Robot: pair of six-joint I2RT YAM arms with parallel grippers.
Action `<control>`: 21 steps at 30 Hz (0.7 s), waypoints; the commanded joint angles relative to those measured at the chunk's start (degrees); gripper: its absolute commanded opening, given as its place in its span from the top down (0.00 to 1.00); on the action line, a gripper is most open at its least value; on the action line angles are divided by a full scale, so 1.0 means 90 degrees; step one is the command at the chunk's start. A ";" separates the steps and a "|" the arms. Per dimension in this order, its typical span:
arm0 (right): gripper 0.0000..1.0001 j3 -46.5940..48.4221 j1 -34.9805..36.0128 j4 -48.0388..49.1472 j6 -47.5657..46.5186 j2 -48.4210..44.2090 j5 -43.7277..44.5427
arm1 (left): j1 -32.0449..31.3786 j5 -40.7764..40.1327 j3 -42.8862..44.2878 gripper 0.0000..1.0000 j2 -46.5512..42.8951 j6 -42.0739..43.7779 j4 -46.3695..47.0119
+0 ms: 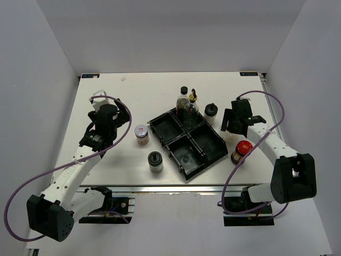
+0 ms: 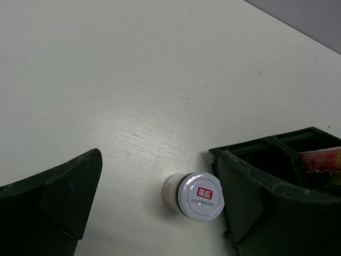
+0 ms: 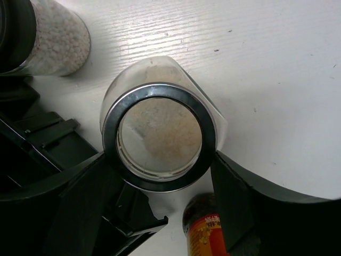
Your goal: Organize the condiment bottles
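Observation:
My left gripper (image 1: 106,120) is open, and a white-lidded jar (image 1: 140,133) stands on the table between its fingers, close to the right one (image 2: 194,195). My right gripper (image 1: 234,121) is closing on a clear jar with a black ring lid (image 3: 159,136) holding pale powder; this jar is hidden under the gripper in the top view. A black-lidded jar (image 1: 155,161) stands near the table's front. A tall black-capped bottle (image 1: 183,97) and a gold-spouted bottle (image 1: 193,104) stand at the tray's far corner. Another black-lidded jar (image 1: 211,113) and a red-lidded jar (image 1: 243,151) stand right of the tray.
A black four-compartment tray (image 1: 171,140) sits at mid table, turned diagonally; its wall shows in the left wrist view (image 2: 277,146) and the right wrist view (image 3: 32,138). The red-lidded jar (image 3: 208,234) and the grain-filled jar (image 3: 58,37) crowd my right gripper.

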 commanded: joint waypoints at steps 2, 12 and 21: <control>0.28 0.0176 0.0009 0.0292 -0.0029 0.0033 -0.0065 | 0.0043 0.0091 -0.0065 0.02 -0.0135 -0.0056 0.0136; 0.82 0.0430 0.0000 0.0156 -0.0322 -0.0387 0.0101 | 0.0033 0.0238 -0.0104 0.02 -0.0233 -0.0085 0.0204; 0.93 0.1211 0.0068 -0.0206 -0.0449 -0.1040 -0.0181 | 0.0043 0.0316 -0.0143 0.02 -0.0409 -0.0153 0.0233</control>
